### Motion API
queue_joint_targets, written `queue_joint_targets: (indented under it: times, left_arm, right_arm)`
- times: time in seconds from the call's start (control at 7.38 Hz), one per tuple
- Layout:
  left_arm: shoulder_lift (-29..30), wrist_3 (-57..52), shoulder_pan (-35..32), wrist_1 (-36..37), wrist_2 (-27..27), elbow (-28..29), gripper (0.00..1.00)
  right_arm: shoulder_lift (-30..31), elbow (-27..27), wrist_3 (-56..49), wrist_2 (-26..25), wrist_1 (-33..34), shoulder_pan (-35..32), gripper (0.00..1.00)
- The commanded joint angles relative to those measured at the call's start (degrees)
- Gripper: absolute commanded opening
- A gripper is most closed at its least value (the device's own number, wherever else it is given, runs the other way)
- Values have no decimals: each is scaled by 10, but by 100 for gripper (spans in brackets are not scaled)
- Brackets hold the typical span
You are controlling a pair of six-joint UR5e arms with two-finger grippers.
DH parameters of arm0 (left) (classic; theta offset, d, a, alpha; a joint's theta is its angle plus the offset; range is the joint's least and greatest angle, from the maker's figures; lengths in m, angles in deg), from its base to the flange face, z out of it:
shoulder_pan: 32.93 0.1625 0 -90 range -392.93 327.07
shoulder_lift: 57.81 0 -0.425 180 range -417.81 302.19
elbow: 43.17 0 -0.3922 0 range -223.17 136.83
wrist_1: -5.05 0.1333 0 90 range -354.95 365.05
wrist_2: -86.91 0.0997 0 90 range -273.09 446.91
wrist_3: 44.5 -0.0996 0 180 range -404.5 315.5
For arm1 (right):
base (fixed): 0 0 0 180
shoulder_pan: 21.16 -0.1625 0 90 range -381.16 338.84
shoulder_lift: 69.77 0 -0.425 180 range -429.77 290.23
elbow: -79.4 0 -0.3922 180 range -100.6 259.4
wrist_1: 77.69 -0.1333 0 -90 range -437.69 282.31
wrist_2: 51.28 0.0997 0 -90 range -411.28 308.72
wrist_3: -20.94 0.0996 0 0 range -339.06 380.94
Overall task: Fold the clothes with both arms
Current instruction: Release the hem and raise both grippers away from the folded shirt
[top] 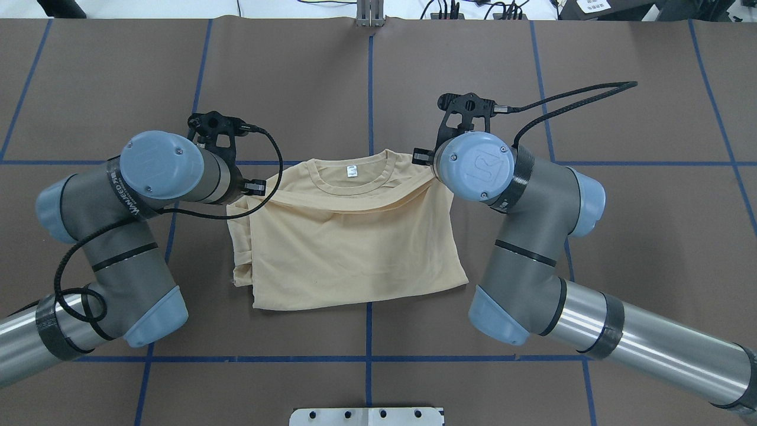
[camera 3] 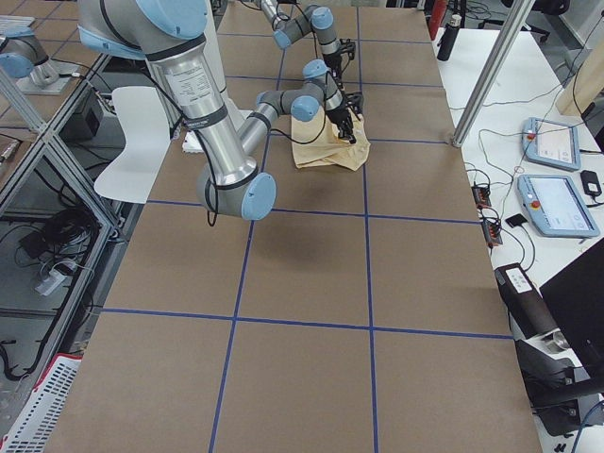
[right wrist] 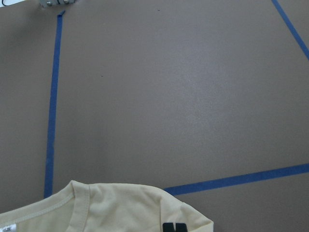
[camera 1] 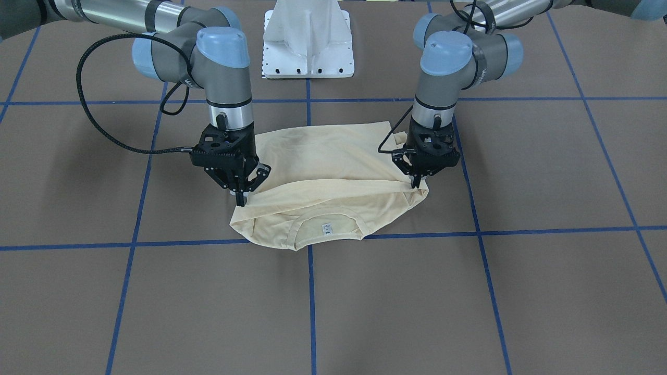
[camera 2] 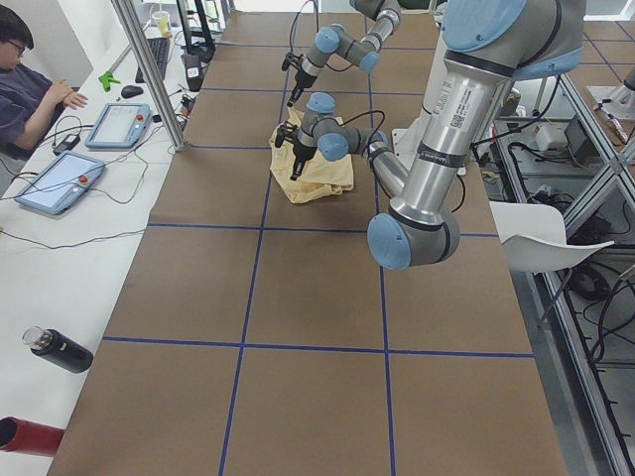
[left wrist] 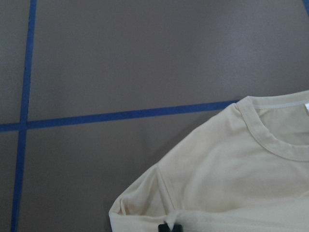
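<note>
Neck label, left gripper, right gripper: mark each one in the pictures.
neck label (top: 352,171), overhead exterior view, middle of the white tag inside the collar.
left gripper (camera 1: 415,181), exterior front-facing view, between its fingertips, pinching the T-shirt (camera 1: 323,156).
right gripper (camera 1: 241,197), exterior front-facing view, between its fingertips, on the folded edge.

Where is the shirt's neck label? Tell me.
In the front-facing view the label lies inside the collar at the shirt's near edge, between the left claw and right claw, just above a blue tape line.
</note>
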Motion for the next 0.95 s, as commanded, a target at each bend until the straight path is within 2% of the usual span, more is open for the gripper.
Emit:
queue_joint_targets:
  times: [0.0,0.14,0.27,0.41,0.54,0.68,0.81]
  left_arm:
    - [3,-42,-16,-23,1,22,0]
    - [3,-45,-21,-23,1,22,0]
    - [3,-46,-23,-23,0,22,0]
    - [3,-59,-26,-29,0,22,0]
    - [3,-68,-27,-33,-3,21,99]
    - [2,-71,-27,-35,-6,12,100]
    - [1,-71,-28,-36,-8,-1,100]
  right_arm:
    - [-4,-20,-19,26,-14,-22,0]
    - [-4,-21,-19,28,-14,-26,0]
    - [-5,-22,-19,29,-14,-29,12]
    - [-4,-25,-19,40,-14,-37,53]
    - [-4,-31,-22,40,-14,-39,100]
    - [-9,-31,-33,56,-14,-48,100]
    - [-8,-24,-60,113,-17,-64,100]
